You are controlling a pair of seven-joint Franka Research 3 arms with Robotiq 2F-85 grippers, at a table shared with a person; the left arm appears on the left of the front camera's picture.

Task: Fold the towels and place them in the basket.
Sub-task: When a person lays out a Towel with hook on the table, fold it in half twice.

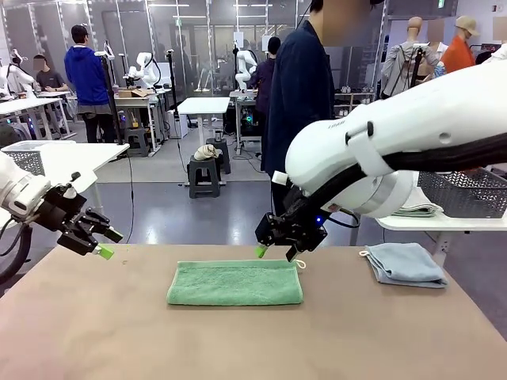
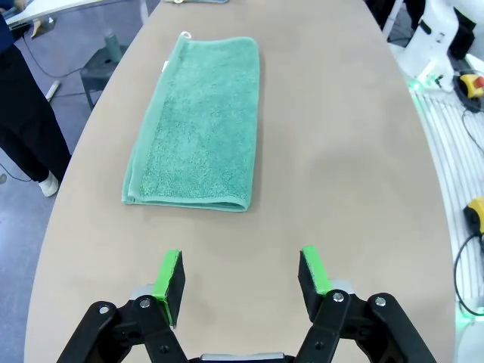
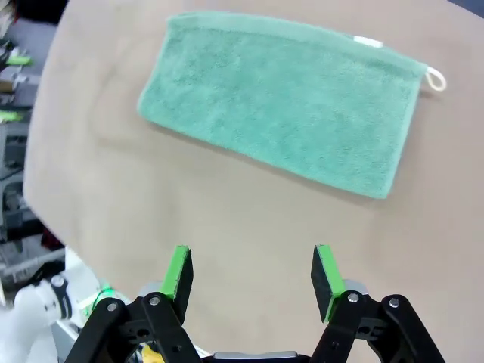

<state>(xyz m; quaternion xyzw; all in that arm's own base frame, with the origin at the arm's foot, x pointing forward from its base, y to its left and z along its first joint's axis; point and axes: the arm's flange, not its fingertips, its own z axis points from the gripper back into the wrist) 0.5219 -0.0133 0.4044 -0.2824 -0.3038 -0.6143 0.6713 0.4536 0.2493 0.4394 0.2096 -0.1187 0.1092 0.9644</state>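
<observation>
A green towel (image 1: 234,283) lies folded into a long strip in the middle of the table; it also appears in the left wrist view (image 2: 197,125) and the right wrist view (image 3: 283,102), its white loop at one corner. Folded small, a pale blue towel (image 1: 405,263) rests at the table's far right. My left gripper (image 1: 109,243) (image 2: 242,276) hovers open above the table's left side, well away from the green towel. Over that towel's far edge my right gripper (image 1: 276,253) (image 3: 251,274) hangs open with nothing in it. The dark grey basket (image 1: 463,192) stands on a white side table at the right.
A person in a dark jacket (image 1: 301,87) stands at the table's far side. A pale folded cloth (image 1: 416,207) lies by the basket. A paler lattice basket (image 1: 28,154) sits on a white table at the left. Bare tabletop (image 1: 238,340) stretches in front of the green towel.
</observation>
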